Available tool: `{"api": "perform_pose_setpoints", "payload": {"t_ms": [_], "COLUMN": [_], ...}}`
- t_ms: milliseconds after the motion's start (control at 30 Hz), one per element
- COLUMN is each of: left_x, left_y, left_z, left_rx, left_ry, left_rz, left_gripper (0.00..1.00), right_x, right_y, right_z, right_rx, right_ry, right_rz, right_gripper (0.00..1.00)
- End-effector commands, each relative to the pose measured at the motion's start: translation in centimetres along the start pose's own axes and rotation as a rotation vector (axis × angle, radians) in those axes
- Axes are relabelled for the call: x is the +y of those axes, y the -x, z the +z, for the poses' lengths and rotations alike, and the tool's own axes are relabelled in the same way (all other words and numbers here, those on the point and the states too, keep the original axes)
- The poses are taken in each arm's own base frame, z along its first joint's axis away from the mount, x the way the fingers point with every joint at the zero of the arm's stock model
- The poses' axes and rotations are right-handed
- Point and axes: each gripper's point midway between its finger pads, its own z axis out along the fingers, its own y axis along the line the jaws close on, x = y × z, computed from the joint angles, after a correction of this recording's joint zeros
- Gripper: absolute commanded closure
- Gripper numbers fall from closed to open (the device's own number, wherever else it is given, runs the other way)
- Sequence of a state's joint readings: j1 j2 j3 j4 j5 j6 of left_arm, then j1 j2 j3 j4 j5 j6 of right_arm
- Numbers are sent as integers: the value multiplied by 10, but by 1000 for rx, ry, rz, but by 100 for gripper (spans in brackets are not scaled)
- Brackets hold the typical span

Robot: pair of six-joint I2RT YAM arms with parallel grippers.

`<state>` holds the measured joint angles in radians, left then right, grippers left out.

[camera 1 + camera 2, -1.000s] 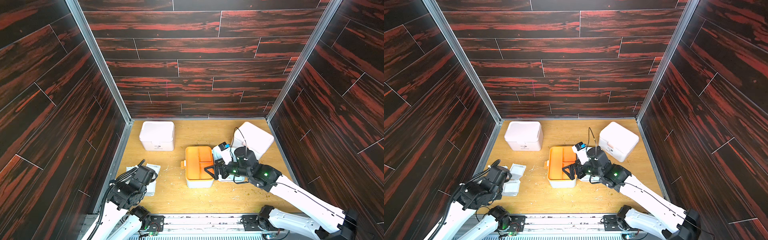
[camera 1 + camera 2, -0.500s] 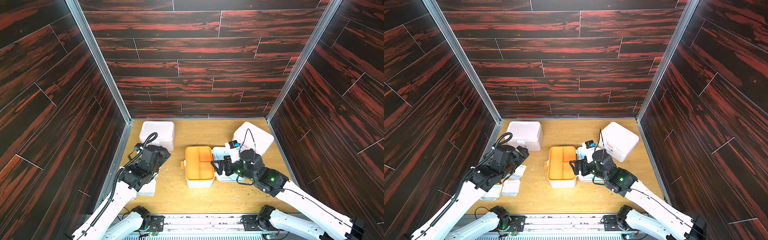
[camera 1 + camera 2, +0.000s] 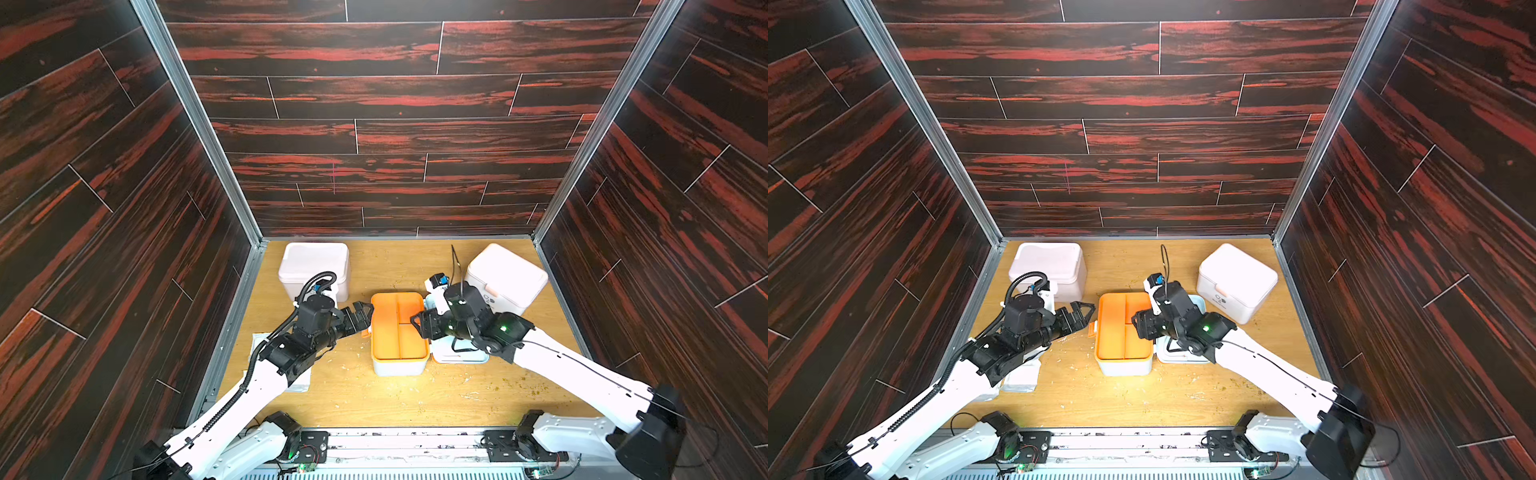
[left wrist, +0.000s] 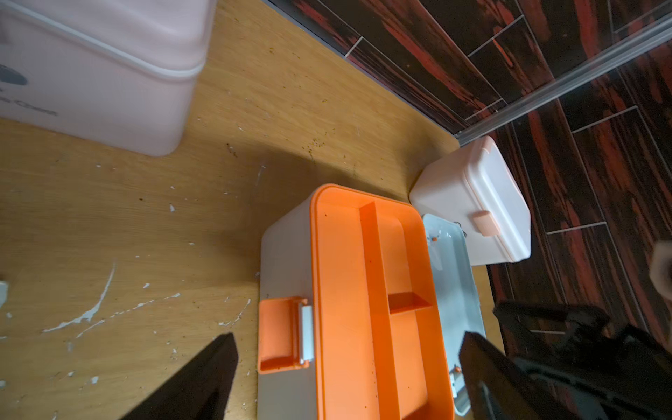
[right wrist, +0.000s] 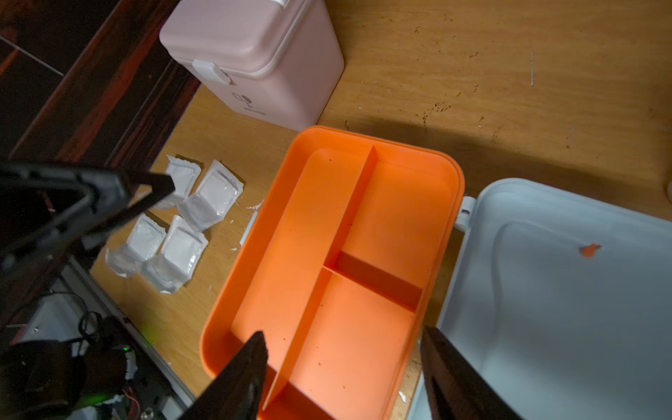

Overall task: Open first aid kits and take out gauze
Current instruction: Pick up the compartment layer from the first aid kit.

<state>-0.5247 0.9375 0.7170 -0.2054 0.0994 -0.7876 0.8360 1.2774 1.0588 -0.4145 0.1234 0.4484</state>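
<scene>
Mid-table, the blue-white first aid kit [image 3: 399, 368] sits open, its orange tray [image 3: 388, 332] in place and its lid [image 3: 461, 357] lying flat beside it. The left gripper [image 3: 360, 318], jaws wide apart and empty, hovers by the kit's orange latch [image 4: 278, 334]. The right gripper [image 5: 343, 336], jaws also apart, straddles the tray's lid-side edge. Four gauze packets [image 5: 214, 192] lie near the table's [image 3: 374, 399] left edge. A pink kit [image 3: 313, 262] at the back left corner and a second pink kit [image 3: 505, 274] at the back right stand closed.

Orange tray [image 3: 399, 332]; pale pink kits [image 3: 313, 266]; white gauze [image 5: 214, 192]; dark red-streaked walls [image 3: 395, 124].
</scene>
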Motion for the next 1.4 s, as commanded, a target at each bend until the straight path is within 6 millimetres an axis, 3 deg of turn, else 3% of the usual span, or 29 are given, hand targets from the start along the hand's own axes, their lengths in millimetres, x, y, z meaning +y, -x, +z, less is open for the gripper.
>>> {"api": "perform_pose_setpoints", "payload": {"t_ms": [0, 467, 833, 1367], "left_x": [-13, -6, -2, 4], "left_y": [-4, -24, -30, -36], "left_z": [-6, -16, -15, -15], "left_rx": [-14, -14, -5, 6], "left_ry": [-98, -174, -173, -163], "left_rz": [31, -27, -35, -39], "left_gripper": [0, 0, 0, 0], "right_x": [3, 1, -3, 8], "right_y": [-2, -2, -14, -26], "right_z": [15, 78, 106, 131], "right_rx": [68, 210, 277, 319], "right_ry": [-18, -118, -236, -342], "right_rz": [19, 86, 77, 27], "right_gripper": [35, 53, 64, 76]}}
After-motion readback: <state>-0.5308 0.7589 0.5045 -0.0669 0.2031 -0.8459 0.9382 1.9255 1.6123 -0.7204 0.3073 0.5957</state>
